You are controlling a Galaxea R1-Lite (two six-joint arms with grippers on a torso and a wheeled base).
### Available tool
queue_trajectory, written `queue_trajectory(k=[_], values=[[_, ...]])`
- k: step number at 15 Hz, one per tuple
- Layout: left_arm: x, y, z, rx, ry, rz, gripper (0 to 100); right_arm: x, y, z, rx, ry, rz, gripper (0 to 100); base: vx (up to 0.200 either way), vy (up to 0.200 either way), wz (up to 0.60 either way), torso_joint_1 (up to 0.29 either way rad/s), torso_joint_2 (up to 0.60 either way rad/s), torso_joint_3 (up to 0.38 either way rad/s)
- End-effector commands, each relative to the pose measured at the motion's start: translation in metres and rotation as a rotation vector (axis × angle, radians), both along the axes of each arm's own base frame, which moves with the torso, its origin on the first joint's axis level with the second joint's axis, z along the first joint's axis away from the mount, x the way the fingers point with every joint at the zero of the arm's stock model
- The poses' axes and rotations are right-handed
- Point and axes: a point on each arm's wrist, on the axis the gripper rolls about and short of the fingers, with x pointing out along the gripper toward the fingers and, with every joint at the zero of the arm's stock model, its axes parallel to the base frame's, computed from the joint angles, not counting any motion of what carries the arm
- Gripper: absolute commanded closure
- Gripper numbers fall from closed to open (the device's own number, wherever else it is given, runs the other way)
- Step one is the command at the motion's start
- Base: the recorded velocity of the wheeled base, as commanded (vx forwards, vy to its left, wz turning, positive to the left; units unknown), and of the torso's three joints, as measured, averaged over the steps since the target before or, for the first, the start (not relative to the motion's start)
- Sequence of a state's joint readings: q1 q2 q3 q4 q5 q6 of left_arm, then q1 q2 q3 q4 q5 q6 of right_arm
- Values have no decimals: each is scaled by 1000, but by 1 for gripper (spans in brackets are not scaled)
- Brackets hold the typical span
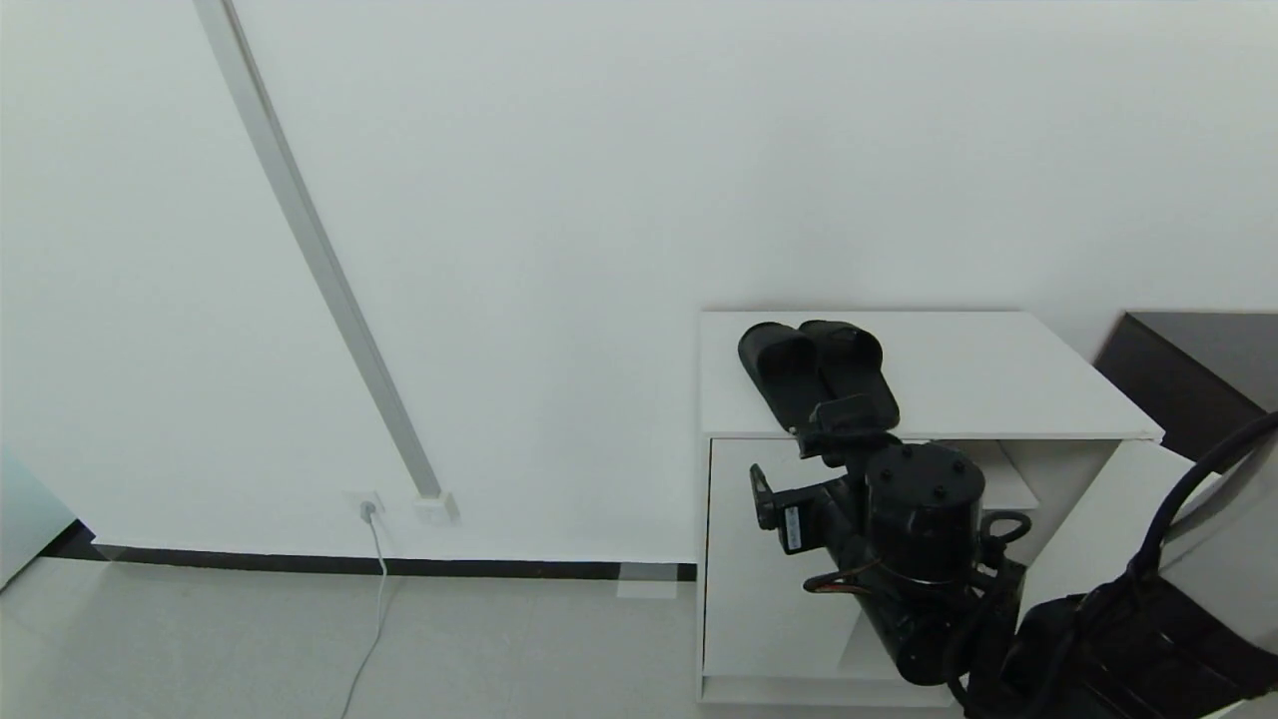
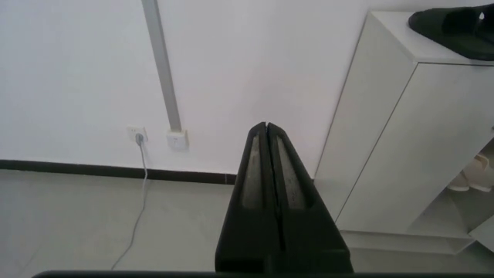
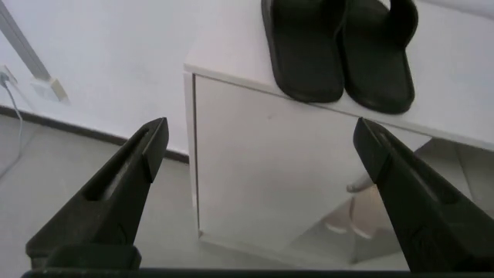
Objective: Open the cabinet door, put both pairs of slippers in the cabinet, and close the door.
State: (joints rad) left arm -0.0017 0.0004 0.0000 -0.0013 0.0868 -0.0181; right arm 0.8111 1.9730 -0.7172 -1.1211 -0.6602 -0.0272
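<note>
A pair of black slippers (image 1: 817, 371) lies side by side on top of the white cabinet (image 1: 978, 374), near its front left edge. My right gripper (image 1: 849, 417) hovers just in front of their heels; in the right wrist view it (image 3: 261, 131) is open, with the black slippers (image 3: 340, 46) beyond the gap. The cabinet's right door (image 1: 1088, 529) stands open. On a shelf inside sits a pale pair of slippers (image 3: 359, 212), also seen as pale slippers (image 2: 475, 174). My left gripper (image 2: 266, 131) is shut and empty, low and left of the cabinet (image 2: 401, 116).
A grey conduit strip (image 1: 319, 250) runs down the white wall to a socket with a white cable (image 1: 367, 507). Dark furniture (image 1: 1198, 369) stands right of the cabinet. Open floor (image 1: 250, 639) lies to the left.
</note>
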Motion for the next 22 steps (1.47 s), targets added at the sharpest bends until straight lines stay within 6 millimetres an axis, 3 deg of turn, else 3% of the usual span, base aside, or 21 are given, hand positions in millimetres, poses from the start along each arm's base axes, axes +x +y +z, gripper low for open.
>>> queue_trajectory(k=[1,8,18,19,22], values=[[0,0,0,0,-1,1,100,5,-3,29,80,0,-56,0,0,0,0,149,-330,-188],[0,0,0,0,-1,1,100,21,-9,26,86,33,-136,0,0,-171,0,27,-64,-28],[0,-1,0,3,0,-27,100,45,0,12,92,49,-90,0,0,0,0,0,0,0],[0,-1,0,6,1,-42,100,57,-4,2,80,65,-114,0,0,0,0,0,0,0],[0,-1,0,4,1,-44,100,66,-12,-4,111,91,-70,0,0,0,0,0,0,0]])
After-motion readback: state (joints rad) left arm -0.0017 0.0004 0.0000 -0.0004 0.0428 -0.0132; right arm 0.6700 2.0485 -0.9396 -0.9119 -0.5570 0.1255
